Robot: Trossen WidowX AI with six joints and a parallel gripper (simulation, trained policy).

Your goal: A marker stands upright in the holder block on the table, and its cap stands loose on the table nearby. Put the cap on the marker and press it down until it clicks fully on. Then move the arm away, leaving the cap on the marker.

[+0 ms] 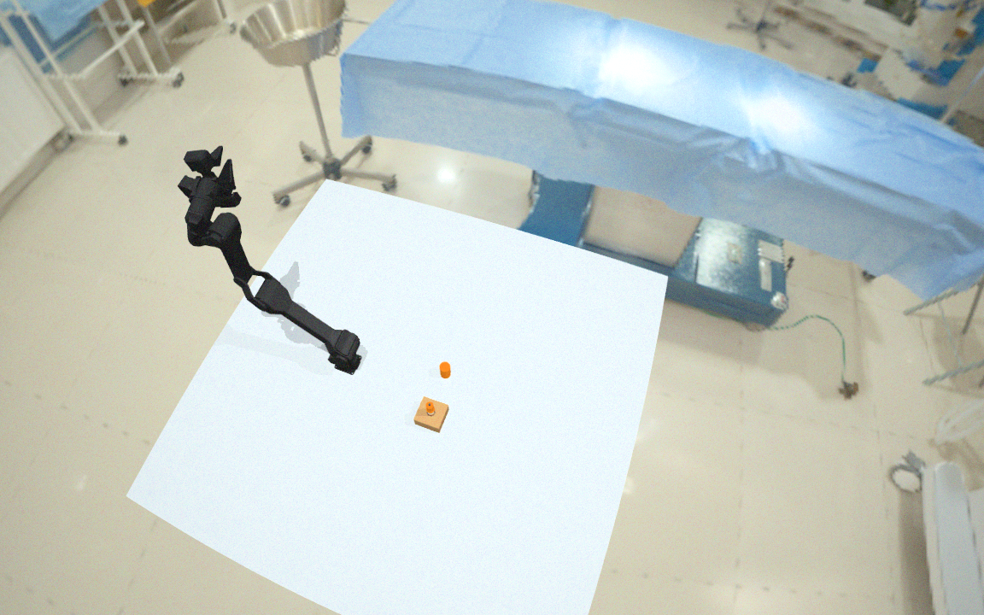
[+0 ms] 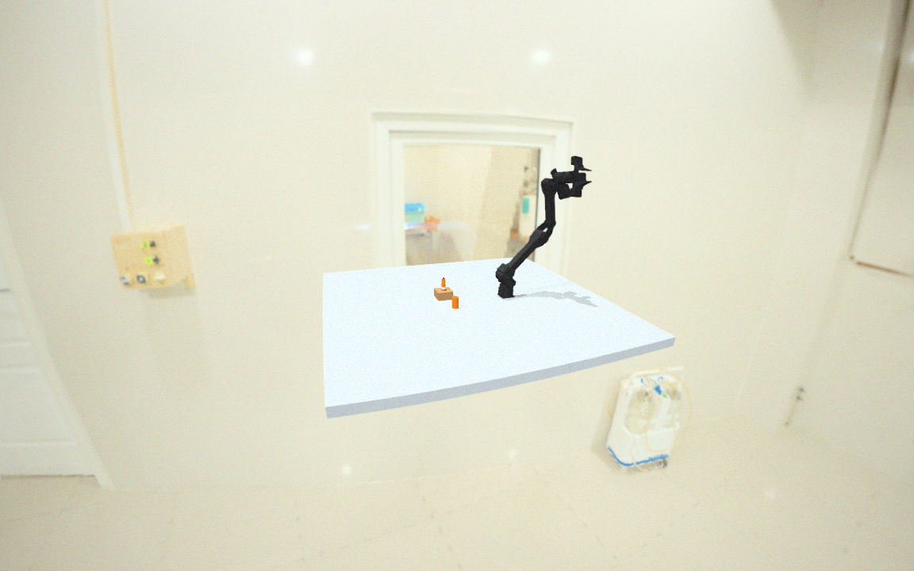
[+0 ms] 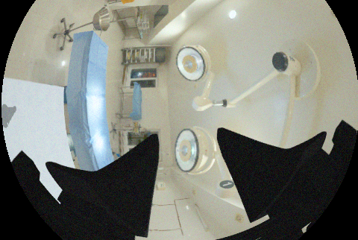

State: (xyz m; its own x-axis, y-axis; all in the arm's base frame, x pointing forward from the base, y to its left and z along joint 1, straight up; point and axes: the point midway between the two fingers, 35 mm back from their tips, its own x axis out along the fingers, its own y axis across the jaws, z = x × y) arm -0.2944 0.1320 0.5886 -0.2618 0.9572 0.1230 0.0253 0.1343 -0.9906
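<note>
Marker: orange (image 1: pixel 430 408) (image 2: pixel 443 282), upright in the block, its dark tip uncovered at the top in the exterior view.
Block: brown (image 1: pixel 436 421) (image 2: pixel 443 294), flat on the white surface (image 1: pixel 518 497) (image 2: pixel 389 354) (image 3: pixel 33 128).
Cap: orange (image 1: pixel 445 370) (image 2: pixel 455 302), upright on the surface, apart from the block and near it; on its far side and slightly right in the top view, on its near side and right in the exterior view.
Arm: black (image 1: pixel 304 319) (image 2: pixel 525 250), its foot on the surface, left of the block in the top view and right of it in the exterior view, reaching upward.
Hand: released (image 1: pixel 225 154) (image 2: pixel 590 176) (image 3: pixel 187 132), fingers apart with nothing between them; raised well apart from cap and marker, past the surface's left edge in the top view, pointing right in the exterior view.
Shadow: grey (image 1: pixel 295 275) (image 2: pixel 566 296) (image 3: pixel 8 115), on the surface.
Wrist view: two round lamps (image 3: pixel 190 63) (image 3: pixel 186 150) beyond the fingers; blue drape (image 3: pixel 89 91) at left.
</note>
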